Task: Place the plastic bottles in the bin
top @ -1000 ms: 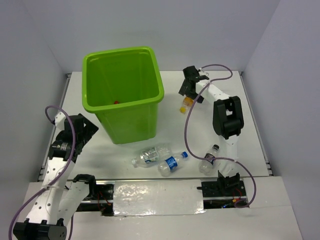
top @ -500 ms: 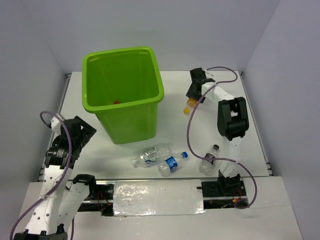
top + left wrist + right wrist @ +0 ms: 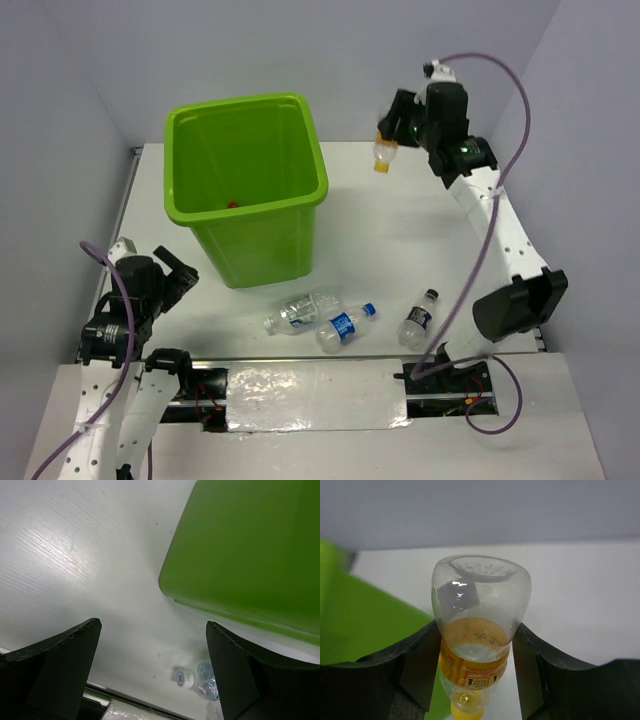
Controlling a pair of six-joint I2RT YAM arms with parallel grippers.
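Right claw (image 3: 474, 632): closed on orange-labelled bottle (image 3: 479, 592), held cap-down, aloft, right of bin (image 3: 262, 245).
Left claw (image 3: 152, 625): held open, empty.
Tabletop (image 3: 400, 240): other bottles (image 3: 345, 325) seen lying.

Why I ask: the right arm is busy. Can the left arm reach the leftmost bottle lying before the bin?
Probably yes: the left gripper is open, and only bare table lies between it and the leftmost bottle.

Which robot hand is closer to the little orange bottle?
Right. The right gripper has its jaws shut on the orange-labelled bottle, up beside the bin. The left gripper is open, low on the bin's other side.
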